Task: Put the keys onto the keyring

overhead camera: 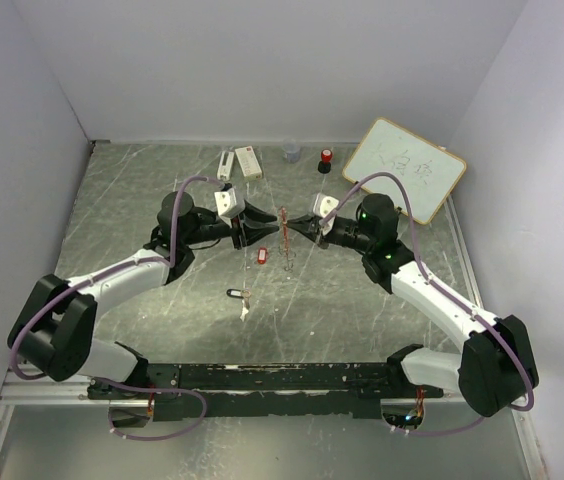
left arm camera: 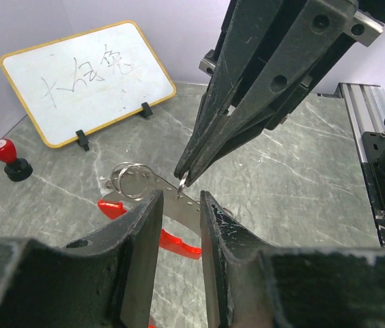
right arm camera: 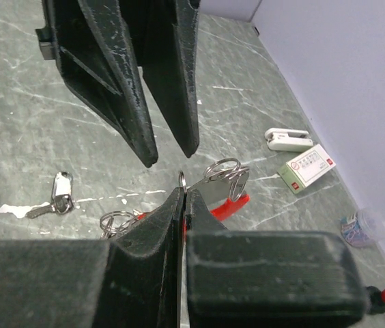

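1. We are pinching a thin silver ring of the keyring (left arm camera: 177,242) with the right gripper (right arm camera: 182,195), whose fingers are pressing tightly together at their tips.
2. The keyring is hanging in the air at the centre of the top view, its red plastic piece hanging beneath both grippers.
3. We are pointing the left gripper (overhead camera: 270,234) tip to tip at the right one, its fingers standing parted and gripping nothing.
4. The red key (overhead camera: 260,257) is lying on the table (overhead camera: 162,180) just below the left gripper in the top view.
5. The black key (overhead camera: 234,293) is lying further toward the lower left, beside a white scrap (overhead camera: 245,311).
6. A whiteboard (overhead camera: 404,170) is standing at the upper right, and a red-topped cylinder (overhead camera: 325,160), a stapler (overhead camera: 225,163) and a box (overhead camera: 248,161) are sitting along the upper edge.
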`<state>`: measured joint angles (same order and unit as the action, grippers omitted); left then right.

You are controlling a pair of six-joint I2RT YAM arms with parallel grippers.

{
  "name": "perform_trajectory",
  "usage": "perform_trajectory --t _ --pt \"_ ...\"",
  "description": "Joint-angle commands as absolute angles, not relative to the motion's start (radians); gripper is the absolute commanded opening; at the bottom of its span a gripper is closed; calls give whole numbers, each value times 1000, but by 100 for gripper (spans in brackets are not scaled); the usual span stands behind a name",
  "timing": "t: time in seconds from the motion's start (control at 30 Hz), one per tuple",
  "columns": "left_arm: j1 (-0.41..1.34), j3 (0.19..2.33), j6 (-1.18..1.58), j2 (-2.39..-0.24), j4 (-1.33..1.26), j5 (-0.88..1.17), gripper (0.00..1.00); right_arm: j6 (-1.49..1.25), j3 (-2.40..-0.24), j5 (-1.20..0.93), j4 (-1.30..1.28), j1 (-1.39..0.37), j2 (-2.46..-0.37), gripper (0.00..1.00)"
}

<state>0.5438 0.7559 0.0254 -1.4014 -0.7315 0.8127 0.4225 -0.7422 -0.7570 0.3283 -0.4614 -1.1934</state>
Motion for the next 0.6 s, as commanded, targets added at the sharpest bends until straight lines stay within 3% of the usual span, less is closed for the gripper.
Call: perform_trajectory --t 0.0,0.57 --pt "538 775 10 -1421 -784 808 39 446 -736 -818 371 -463 -1177 0" --pt "546 821 18 -1475 -798 869 27 451 -746 -860 359 -463 -1187 0"
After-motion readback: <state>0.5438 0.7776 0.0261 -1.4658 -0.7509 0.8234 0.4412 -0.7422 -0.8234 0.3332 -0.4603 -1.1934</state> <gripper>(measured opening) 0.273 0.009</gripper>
